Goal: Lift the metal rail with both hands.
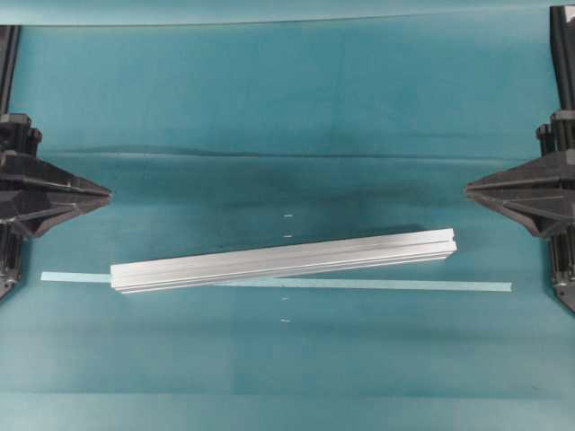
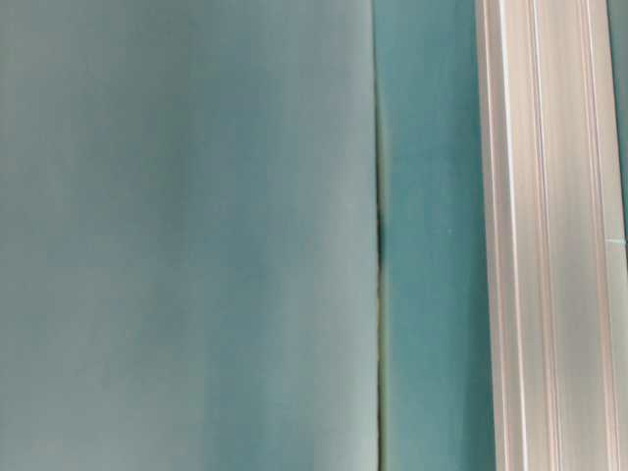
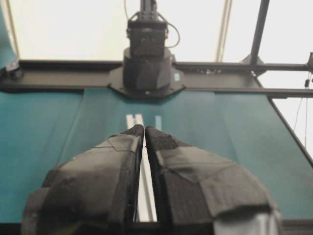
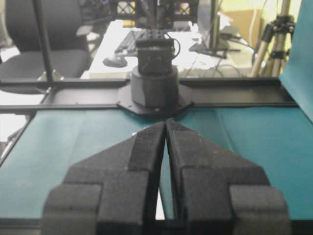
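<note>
While both arms sit back at the table's edges, we see the metal rail (image 1: 283,262) lying on the teal table cover (image 1: 287,117) near the middle of the overhead view, slightly tilted so its right end sits higher in the picture than its left. It crosses over a thin pale tape strip (image 1: 476,286) that runs level beneath it. Our left gripper (image 1: 108,191) points inward from the left edge, well apart from the rail, its fingers (image 3: 117,161) pressed together with only a sliver between the tips and nothing in them. Our right gripper (image 1: 467,189) mirrors it on the right edge, likewise closed on nothing and clear of the rail. From table level, the rail's grooved side (image 2: 549,235) fills the right of the view, blurred.
</note>
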Tool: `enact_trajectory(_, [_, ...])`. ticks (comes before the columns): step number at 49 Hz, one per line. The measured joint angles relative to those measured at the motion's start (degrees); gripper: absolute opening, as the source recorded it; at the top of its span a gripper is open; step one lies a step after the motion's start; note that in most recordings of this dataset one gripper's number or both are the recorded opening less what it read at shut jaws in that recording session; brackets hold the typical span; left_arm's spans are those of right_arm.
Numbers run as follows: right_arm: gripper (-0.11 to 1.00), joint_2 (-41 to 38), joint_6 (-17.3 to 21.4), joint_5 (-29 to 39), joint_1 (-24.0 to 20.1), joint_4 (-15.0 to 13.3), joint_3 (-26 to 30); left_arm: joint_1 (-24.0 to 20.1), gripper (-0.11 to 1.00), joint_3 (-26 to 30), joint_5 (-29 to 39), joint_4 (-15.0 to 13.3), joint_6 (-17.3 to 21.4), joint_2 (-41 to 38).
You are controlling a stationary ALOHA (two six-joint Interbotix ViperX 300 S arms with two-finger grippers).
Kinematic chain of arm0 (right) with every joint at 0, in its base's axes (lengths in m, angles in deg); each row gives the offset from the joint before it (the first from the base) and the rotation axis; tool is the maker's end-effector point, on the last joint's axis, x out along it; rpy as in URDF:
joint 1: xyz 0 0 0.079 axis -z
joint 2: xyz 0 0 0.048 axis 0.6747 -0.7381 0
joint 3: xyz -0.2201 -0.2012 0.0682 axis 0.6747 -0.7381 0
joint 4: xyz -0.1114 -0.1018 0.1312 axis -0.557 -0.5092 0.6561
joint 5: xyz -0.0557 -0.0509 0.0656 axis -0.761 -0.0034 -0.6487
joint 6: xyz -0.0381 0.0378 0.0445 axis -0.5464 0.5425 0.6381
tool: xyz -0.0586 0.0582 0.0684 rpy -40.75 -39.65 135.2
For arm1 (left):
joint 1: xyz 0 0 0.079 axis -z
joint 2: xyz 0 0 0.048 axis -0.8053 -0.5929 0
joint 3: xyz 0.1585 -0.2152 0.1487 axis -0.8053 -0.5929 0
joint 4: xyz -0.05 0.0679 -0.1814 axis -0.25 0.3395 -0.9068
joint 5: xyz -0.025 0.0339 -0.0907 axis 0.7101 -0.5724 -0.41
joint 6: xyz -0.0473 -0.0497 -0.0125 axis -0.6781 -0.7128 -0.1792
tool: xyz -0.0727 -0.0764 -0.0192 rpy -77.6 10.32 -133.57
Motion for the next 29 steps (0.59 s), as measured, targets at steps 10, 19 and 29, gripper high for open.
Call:
enact_trajectory(10, [-0.02, 0.2, 2.9, 8.3, 0.2, 5.0, 2.4, -1.4, -0.04, 5.5, 10.2, 0.4, -7.6, 0.1])
enact_trajectory(19, [-0.03, 0.1, 4.1, 27.8, 2.3, 5.7, 8.6, -0.6, -0.05, 10.3, 18.6, 0.6, -9.1, -2.5])
enact_trajectory(29, [-0.03, -1.9, 4.1, 46.0, 5.8, 5.7, 16.2, -0.7, -0.05, 16.2, 27.4, 0.6, -9.1, -8.6])
